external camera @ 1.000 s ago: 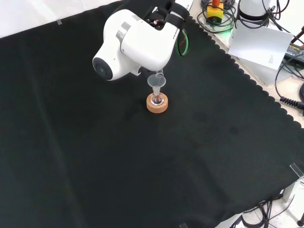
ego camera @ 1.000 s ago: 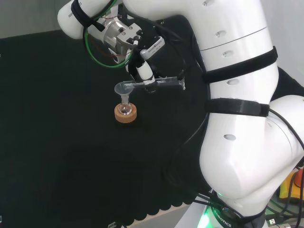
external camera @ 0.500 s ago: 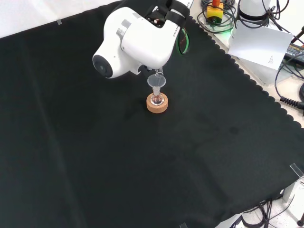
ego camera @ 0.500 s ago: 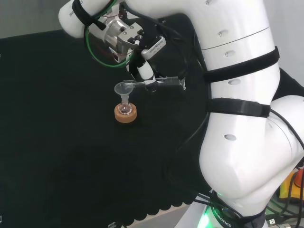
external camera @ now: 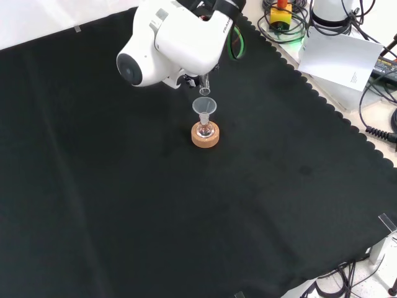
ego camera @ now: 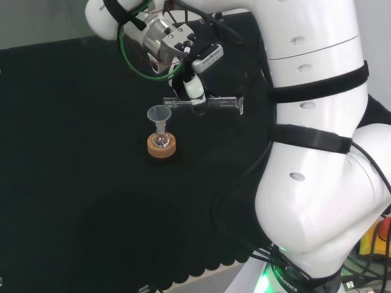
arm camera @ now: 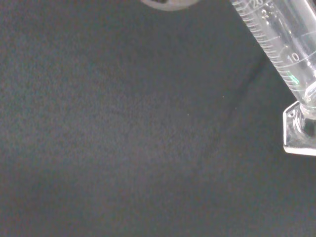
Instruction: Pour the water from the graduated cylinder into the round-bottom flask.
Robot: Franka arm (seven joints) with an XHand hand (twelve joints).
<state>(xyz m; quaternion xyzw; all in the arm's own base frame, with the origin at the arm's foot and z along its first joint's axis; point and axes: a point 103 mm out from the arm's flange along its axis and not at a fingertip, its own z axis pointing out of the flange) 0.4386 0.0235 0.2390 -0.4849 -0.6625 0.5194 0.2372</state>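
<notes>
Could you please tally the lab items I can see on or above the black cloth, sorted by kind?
Graduated cylinder, held sideways in the hand: 1
Funnel, standing in the flask's neck: 1
Round-bottom flask: 1
Cork ring stand under the flask: 1
Total: 4

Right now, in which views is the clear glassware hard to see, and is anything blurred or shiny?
Head view: the graduated cylinder in the hand is faint against the black cloth, with glints on its ends. Front view: the funnel and round-bottom flask are pale and small; the cork ring stands out. Wrist view: the cylinder's marks are readable, but a pale part at the top is blurred.
</notes>
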